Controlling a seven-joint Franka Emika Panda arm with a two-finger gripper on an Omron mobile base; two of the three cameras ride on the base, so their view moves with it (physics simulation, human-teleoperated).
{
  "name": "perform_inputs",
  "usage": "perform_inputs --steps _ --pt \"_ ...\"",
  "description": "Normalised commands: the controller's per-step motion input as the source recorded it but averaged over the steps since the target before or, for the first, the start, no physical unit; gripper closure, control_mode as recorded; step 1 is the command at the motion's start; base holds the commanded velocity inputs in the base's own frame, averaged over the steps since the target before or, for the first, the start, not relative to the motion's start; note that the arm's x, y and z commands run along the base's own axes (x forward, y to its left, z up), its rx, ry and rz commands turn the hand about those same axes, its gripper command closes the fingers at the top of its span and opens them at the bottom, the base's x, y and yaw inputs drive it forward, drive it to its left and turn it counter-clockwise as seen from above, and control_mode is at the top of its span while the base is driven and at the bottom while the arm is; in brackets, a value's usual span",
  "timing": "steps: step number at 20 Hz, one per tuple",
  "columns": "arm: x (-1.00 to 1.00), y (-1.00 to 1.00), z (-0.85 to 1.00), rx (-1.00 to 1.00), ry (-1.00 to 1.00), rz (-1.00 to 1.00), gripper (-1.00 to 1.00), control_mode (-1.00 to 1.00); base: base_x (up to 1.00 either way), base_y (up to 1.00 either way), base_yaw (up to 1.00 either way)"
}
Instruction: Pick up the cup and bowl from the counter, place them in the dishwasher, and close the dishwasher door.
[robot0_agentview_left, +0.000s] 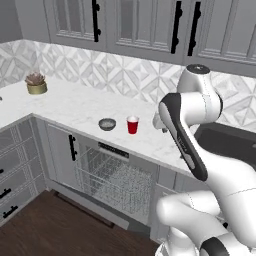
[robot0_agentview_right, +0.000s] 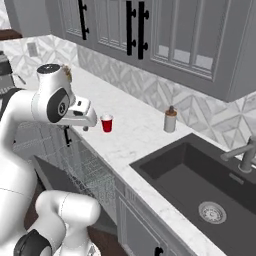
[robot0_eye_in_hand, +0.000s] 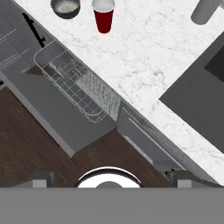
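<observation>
While the arm is raised above the counter edge, each line below names one thing and where it sits.

Cup: the red cup (robot0_agentview_left: 132, 125) stands upright on the counter, white rim up, just right of the bowl and apart from it; seen also in the right base view (robot0_agentview_right: 106, 123) and at the top of the hand view (robot0_eye_in_hand: 103, 16).

Bowl: the grey bowl (robot0_agentview_left: 107, 124) rests on the counter near its front edge, above the dishwasher; its speckled inside shows in the hand view (robot0_eye_in_hand: 65, 7).

Counter: the white marble counter (robot0_agentview_left: 75, 107) runs from the far left corner toward the sink on the right.

Dishwasher: the dishwasher (robot0_agentview_left: 117, 177) is open below the cup and bowl, its wire rack (robot0_eye_in_hand: 76, 85) pulled into sight.

Dishwasher door: the dishwasher door (robot0_eye_in_hand: 61, 116) is dropped down, lying flat out over the dark wood floor (robot0_agentview_left: 45, 232).

Gripper: the gripper (robot0_agentview_right: 85, 127) hangs above the counter's near edge, left of the cup in the right base view and well apart from it; I cannot tell whether its jaws are apart or together.

Sink: a dark sink (robot0_agentview_right: 200, 187) lies to the right, with a grey faucet (robot0_agentview_right: 245, 155).

Soap dispenser: a grey soap dispenser (robot0_agentview_right: 170, 119) stands near the far wall between cup and sink.

Plant pot: a yellowish plant pot (robot0_agentview_left: 36, 84) sits far left on the counter.
</observation>
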Motion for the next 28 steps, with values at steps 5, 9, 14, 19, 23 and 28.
perform_inputs --steps 5,9,14,19,23,28 --pt "0.0 0.0 0.0 0.0 0.0 0.0 -1.0 1.0 0.27 -0.1 0.25" --pt "0.0 0.0 0.0 0.0 0.0 0.0 -1.0 1.0 0.09 -0.41 0.26" --pt "0.0 0.0 0.0 0.0 0.0 0.0 -1.0 1.0 0.26 -0.38 0.25" --pt "0.0 0.0 0.0 0.0 0.0 0.0 -1.0 1.0 0.01 -0.24 0.2" --pt "0.0 0.0 0.0 0.0 0.0 0.0 -1.0 1.0 0.04 -0.04 0.12" --pt "0.12 0.0 -0.01 0.0 0.0 0.0 -1.0 -1.0 0.11 -0.01 0.0"
